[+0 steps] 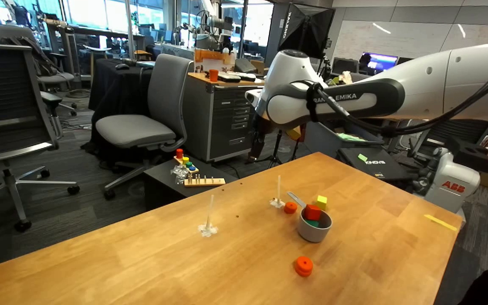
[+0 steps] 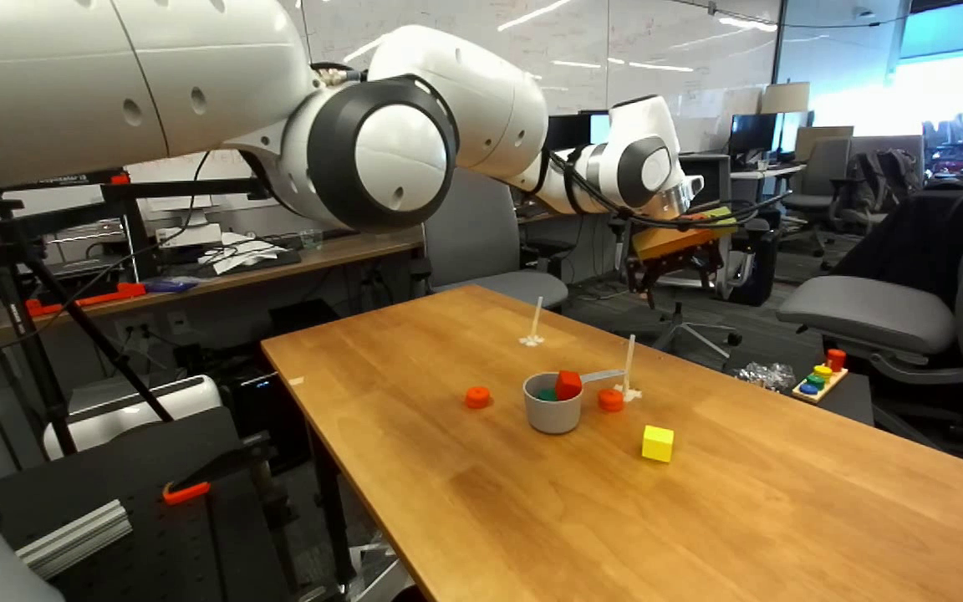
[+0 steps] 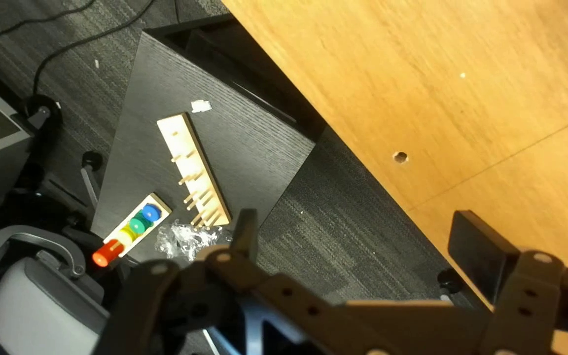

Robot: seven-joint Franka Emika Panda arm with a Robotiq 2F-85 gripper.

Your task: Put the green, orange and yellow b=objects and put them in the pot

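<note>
At one edge of the wooden tabletop (image 1: pixel 134 258), the claw (image 3: pixel 363 241) hovers, spread wide. Well in from the edges I see the grey pot (image 1: pixel 314 234), an orange-red block (image 1: pixel 313 212) and a green piece (image 1: pixel 312 222) inside. Near it lie the yellow cube (image 1: pixel 322 202) and orange discs (image 1: pixel 290 207), one nearer the claw's edge.

Block (image 1: pixel 312 212) in pot (image 1: pixel 312 233), pot on table (image 1: pixel 163 262)
</note>
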